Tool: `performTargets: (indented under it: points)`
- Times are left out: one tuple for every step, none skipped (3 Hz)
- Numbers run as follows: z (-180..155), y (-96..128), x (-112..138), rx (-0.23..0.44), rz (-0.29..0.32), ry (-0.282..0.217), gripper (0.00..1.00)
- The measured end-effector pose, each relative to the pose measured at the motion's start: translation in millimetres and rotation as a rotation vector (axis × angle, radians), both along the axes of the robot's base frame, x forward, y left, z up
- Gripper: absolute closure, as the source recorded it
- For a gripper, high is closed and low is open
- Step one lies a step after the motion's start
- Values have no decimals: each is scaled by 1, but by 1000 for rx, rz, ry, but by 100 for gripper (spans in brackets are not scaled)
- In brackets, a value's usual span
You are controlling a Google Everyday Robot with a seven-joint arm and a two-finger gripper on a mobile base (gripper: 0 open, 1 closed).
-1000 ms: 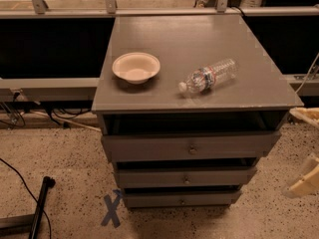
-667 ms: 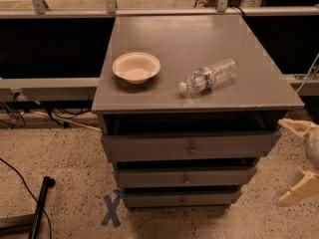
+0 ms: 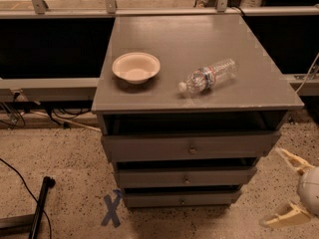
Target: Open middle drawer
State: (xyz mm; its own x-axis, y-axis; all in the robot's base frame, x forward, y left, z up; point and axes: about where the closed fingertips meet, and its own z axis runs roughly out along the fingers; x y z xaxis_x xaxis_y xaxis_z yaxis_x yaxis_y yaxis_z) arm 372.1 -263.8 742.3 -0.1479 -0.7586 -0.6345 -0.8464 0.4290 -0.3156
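A grey cabinet (image 3: pixel 199 59) has three drawers, each pulled out a little with a dark gap above it. The middle drawer (image 3: pixel 149 178) has a wide low front and a small round metal knob (image 3: pixel 186 179). The taller top drawer (image 3: pixel 149 147) is above it and the lowest drawer (image 3: pixel 149 199) below. My gripper (image 3: pixel 288 187) is at the lower right, beside the cabinet and apart from it, about level with the middle and lowest drawers. Its two cream fingers (image 3: pixel 291 160) are spread wide and hold nothing.
A cream bowl (image 3: pixel 136 66) and a clear plastic bottle (image 3: pixel 209 75) lying on its side rest on the cabinet top. A blue tape X (image 3: pixel 111 209) marks the speckled floor at the cabinet's left front. A black pole (image 3: pixel 39 206) and cables lie at the lower left.
My gripper has come further into view at the lower right and moved left toward the cabinet. The drawers, bowl and bottle have not moved.
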Motion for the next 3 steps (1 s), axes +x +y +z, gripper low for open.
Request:
performTargets:
  points:
    - [4, -7, -2, -13, -7, -31, 0]
    - [-13, -1, -4, -28, 63, 41, 0]
    - [-57, 14, -10, -117, 213, 96, 0]
